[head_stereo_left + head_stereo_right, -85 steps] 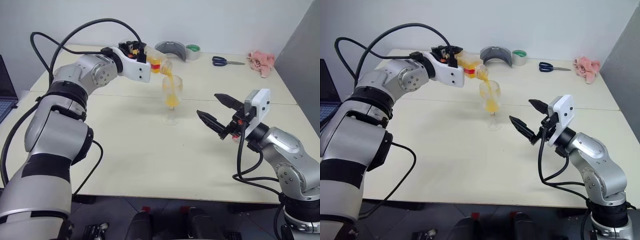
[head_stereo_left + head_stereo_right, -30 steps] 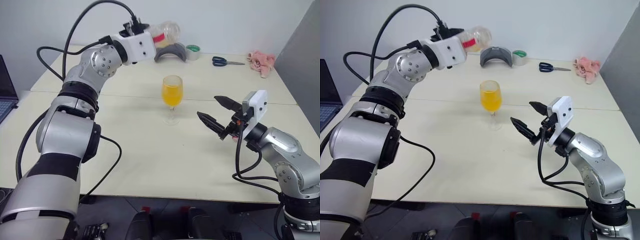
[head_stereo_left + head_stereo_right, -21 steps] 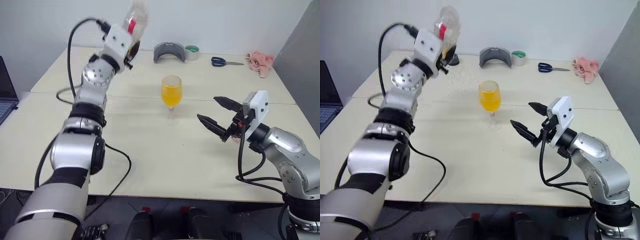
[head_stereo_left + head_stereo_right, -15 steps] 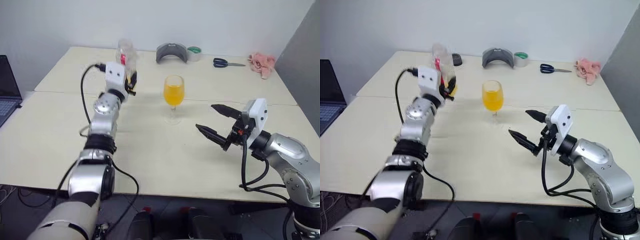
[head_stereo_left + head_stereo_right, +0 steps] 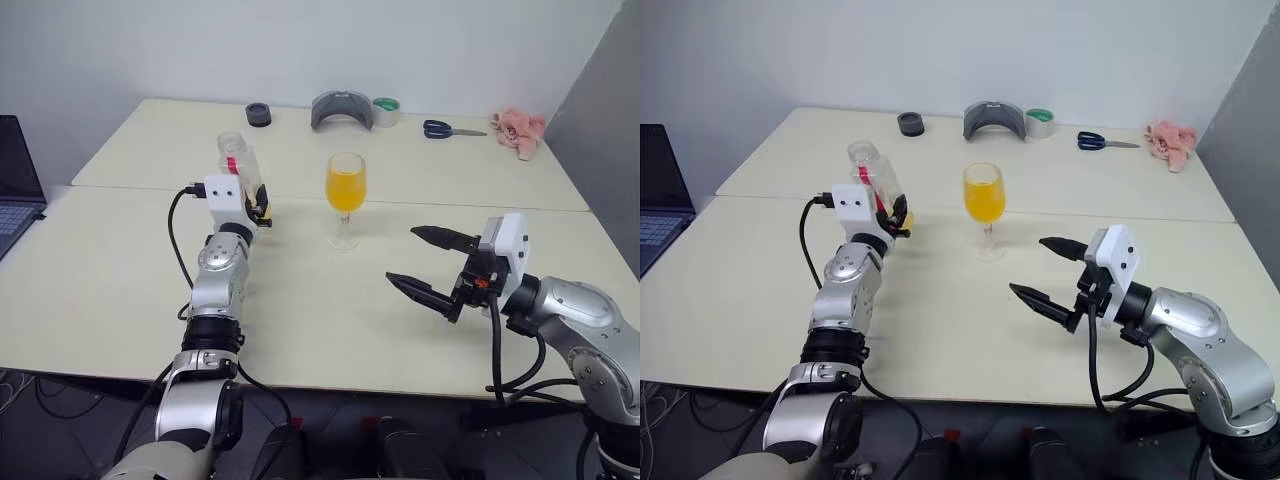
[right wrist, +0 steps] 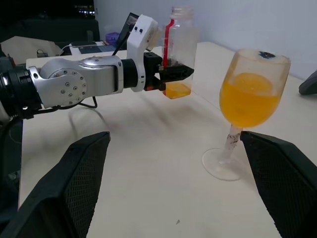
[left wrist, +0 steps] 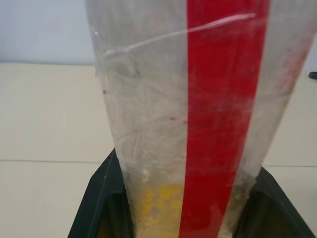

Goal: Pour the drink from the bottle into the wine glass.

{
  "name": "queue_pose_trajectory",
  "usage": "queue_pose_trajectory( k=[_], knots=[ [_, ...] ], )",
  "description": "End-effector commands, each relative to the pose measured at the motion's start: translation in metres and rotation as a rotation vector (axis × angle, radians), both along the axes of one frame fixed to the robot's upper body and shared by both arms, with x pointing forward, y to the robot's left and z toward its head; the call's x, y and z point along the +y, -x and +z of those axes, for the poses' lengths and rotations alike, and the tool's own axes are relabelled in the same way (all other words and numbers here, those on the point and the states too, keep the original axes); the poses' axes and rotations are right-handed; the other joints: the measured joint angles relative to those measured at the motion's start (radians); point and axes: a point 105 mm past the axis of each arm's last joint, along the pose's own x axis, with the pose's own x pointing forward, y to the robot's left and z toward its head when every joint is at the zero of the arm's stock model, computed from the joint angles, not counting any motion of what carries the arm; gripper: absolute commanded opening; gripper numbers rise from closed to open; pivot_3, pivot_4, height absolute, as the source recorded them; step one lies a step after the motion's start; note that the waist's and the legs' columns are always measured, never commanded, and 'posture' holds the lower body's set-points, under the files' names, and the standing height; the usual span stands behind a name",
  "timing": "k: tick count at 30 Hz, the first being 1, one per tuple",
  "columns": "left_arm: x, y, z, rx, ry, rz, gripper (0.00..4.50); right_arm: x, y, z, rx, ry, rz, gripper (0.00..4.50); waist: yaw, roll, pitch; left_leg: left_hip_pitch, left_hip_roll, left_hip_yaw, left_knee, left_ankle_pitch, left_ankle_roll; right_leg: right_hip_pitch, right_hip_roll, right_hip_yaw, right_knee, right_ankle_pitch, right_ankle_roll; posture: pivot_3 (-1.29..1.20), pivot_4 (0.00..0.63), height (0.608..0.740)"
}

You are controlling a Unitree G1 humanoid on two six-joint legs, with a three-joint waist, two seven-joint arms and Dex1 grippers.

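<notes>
On the table (image 5: 120,270) ahead of me, the glass (image 5: 345,198) stands upright near the middle, its bowl mostly full of orange drink (image 5: 345,190). My left gripper (image 5: 258,205) is closed on the bottle (image 5: 238,165), clamping it low on the body; the bottle is upright, left of the glass and well apart from it, with no cap on its open mouth. It is held clear of the tabletop. Through the left wrist camera I see the red stripe (image 7: 223,114) running up the clear wall and a small yellow remnant at the bottom, with a black finger (image 7: 96,208) pressed against each side. From the right wrist camera the bottle (image 6: 181,47) shows that same bit of orange liquid at its base, and the glass (image 6: 250,99) stands close in front.

My right gripper (image 5: 428,262) hangs over the table to the right of the glass, fingers spread wide and holding nothing, pointing toward the glass.

Along the far edge lie a black puck (image 5: 258,114), a grey curved holder (image 5: 341,107), a tape roll (image 5: 386,111), scissors (image 5: 452,129) and a pink plush (image 5: 519,130). A laptop (image 5: 15,180) sits at the left.
</notes>
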Motion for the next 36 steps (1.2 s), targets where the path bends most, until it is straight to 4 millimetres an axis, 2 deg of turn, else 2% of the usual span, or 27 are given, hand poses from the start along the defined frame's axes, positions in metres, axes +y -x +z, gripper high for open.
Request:
queue_pose_trajectory(
  k=[1, 10, 12, 19, 29, 36],
  knots=[
    [-0.002, 0.003, 0.008, -0.052, -0.04, -0.005, 1.77, 0.004, 0.001, 0.011, -0.044, -0.006, 0.011, 4.5, 0.0, 0.0, 0.0, 0.0, 0.0, 0.0, 0.0, 0.0, 0.0, 0.0, 0.0, 0.0, 0.0, 0.0, 0.0, 0.0, 0.15, 0.74],
    [-0.004, 0.002, -0.004, -0.034, -0.083, -0.021, 1.77, 0.007, -0.001, 0.009, -0.053, 0.004, 0.016, 4.5, 0.0, 0.0, 0.0, 0.0, 0.0, 0.0, 0.0, 0.0, 0.0, 0.001, 0.0, 0.0, -0.001, 0.0, 0.0, 0.0, 0.15, 0.74],
    [-0.004, 0.002, -0.006, -0.029, -0.081, -0.021, 2.49, 0.007, -0.001, 0.009, -0.057, 0.006, 0.015, 4.5, 0.0, 0.0, 0.0, 0.001, 0.0, 0.0, 0.0, 0.0, 0.0, 0.001, 0.0, 0.0, -0.001, 0.0, 0.0, 0.0, 0.15, 0.74],
    [-0.006, 0.001, -0.01, -0.02, -0.071, -0.032, 4.46, 0.009, -0.002, 0.011, -0.061, 0.005, 0.016, 4.5, 0.0, 0.0, 0.0, 0.001, 0.0, 0.0, -0.001, 0.0, 0.0, 0.002, 0.0, -0.001, -0.002, 0.0, 0.0, 0.0, 0.15, 0.74],
    [-0.006, 0.006, -0.015, -0.005, -0.055, -0.04, 4.49, 0.007, -0.005, 0.01, -0.061, 0.008, 0.011, 4.5, 0.0, 0.0, 0.0, 0.001, 0.0, -0.001, -0.001, 0.0, 0.0, 0.002, 0.0, -0.001, -0.004, 0.0, 0.0, 0.0, 0.15, 0.74],
    [-0.007, 0.024, -0.025, 0.034, -0.048, -0.064, 4.49, 0.0, -0.005, 0.005, -0.047, 0.015, -0.024, 4.5, 0.0, 0.0, 0.0, 0.001, 0.001, -0.001, -0.003, 0.0, 0.0, 0.003, 0.0, -0.001, -0.006, 0.0, 0.0, 0.0, 0.15, 0.74]
  ],
)
